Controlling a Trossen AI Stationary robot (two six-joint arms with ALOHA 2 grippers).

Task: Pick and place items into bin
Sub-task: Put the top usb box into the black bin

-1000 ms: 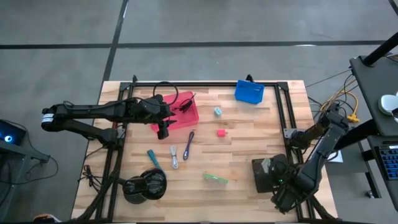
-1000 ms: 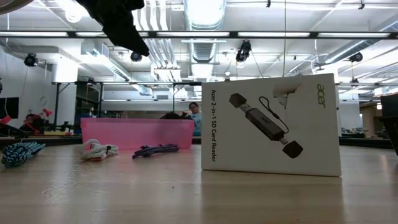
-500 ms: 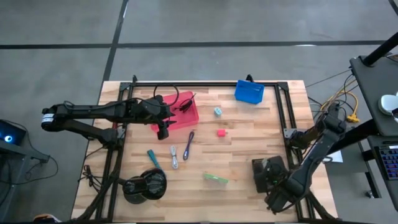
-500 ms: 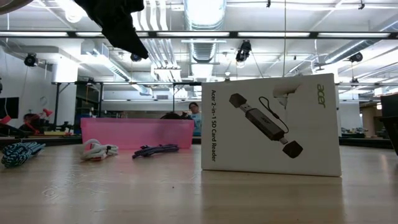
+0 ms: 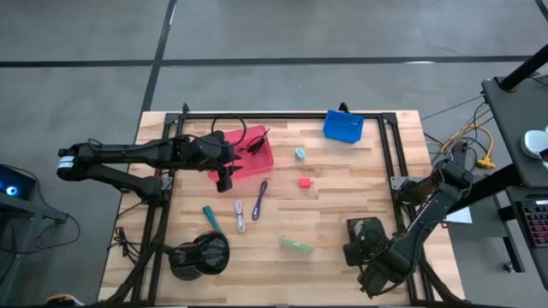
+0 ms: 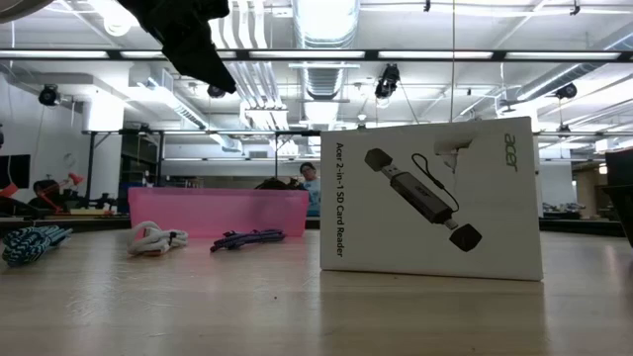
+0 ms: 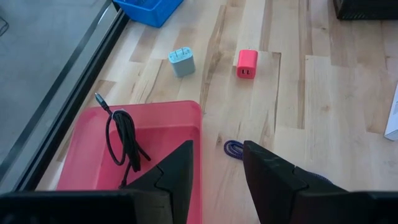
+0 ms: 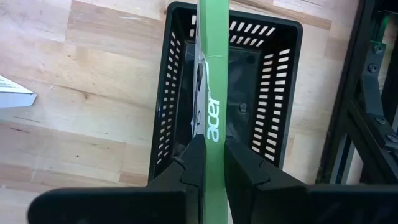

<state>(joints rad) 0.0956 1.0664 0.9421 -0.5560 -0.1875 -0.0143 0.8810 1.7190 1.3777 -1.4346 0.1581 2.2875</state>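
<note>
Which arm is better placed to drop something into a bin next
The right. Its gripper is shut on a green Acer packet directly above the black basket. The left gripper hangs open and empty by the pink bin.

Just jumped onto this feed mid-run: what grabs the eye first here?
The right end effector is shut on a green Acer packet, holding it edge-on over the black bin at the table's near right corner. The left end effector hangs open over the pink tray's edge at the back left, a black cable already inside. In the low view a white Acer card-reader box fills the foreground.
</note>
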